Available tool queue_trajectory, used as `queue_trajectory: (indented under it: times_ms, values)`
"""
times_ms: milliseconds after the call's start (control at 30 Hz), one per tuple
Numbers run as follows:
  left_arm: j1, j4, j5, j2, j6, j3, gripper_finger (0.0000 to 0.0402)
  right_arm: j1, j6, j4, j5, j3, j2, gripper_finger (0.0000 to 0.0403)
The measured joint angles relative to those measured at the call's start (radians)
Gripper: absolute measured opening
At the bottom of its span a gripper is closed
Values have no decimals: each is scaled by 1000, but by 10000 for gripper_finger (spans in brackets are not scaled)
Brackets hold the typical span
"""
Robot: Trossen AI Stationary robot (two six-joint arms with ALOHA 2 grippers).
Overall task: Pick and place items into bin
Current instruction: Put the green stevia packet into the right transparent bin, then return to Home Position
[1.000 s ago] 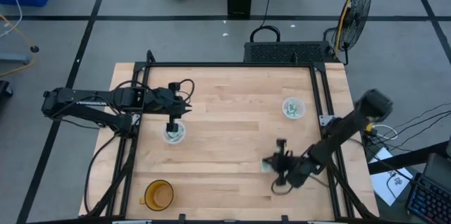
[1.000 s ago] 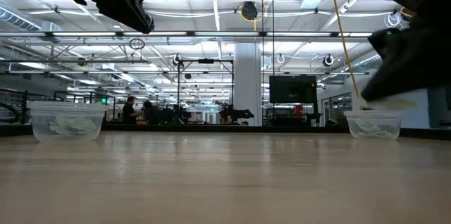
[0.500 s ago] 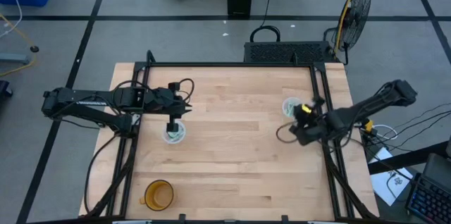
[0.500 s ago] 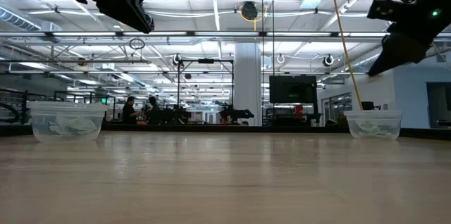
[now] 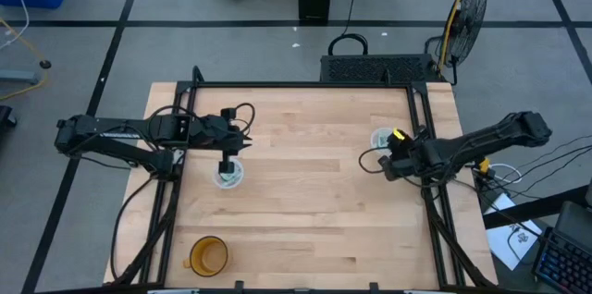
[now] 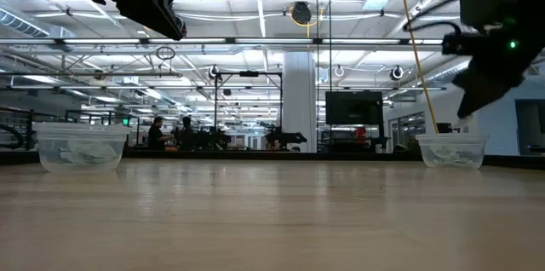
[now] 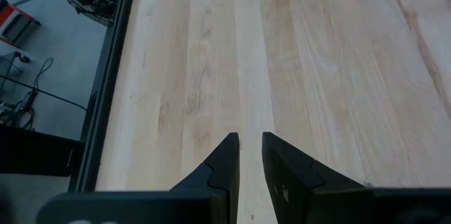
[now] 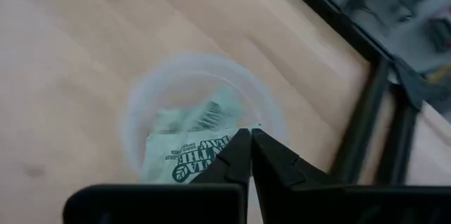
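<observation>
Right gripper (image 8: 250,155) hovers above a clear round plastic tub (image 8: 134,122) near the right edge of the pale wooden slat table (image 5: 305,183), fingers pinched on the edge of a small flat white packet with green print (image 8: 184,157); the packet hangs over the tub's mouth. Print on the packet is partly legible: a green leaf mark and block letters reading something like "TEA", seen inverted; the rest too soft to read. More pale green and white packets (image 8: 204,115) lie inside the same tub. In the high view this tub (image 5: 381,139) sits just beside the right gripper (image 5: 396,153), close to the black frame rail (image 5: 427,146). Left gripper (image 5: 227,166) hangs beside a second clear round tub (image 5: 229,177) on the table's left half; its fingers (image 7: 224,164) are drawn nearly together with a slim gap, holding nothing. That tub also holds pale packets (image 6: 81,153). An orange cup (image 5: 208,255) stands near the front left corner, well apart from both tubs.
</observation>
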Motion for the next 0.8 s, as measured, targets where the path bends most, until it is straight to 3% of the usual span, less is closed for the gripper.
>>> queue_trajectory:
  times_ms: [167, 267, 633, 800]
  values:
    - [0, 0, 0, 0, -3, 0, 69, -55, 40, 85, -33, -121, 7, 23]
    - [0, 0, 0, 0, 2, 0, 69, -68, 19, 162, 37, -157, 6, 35]
    - [0, 3, 0, 0, 2, 0, 69, -82, -199, 292, 25, -146, 2, 90]
    - [0, 50, -28, 0, 52, 0, 69, -82, -366, 307, 24, -54, -12, 95]
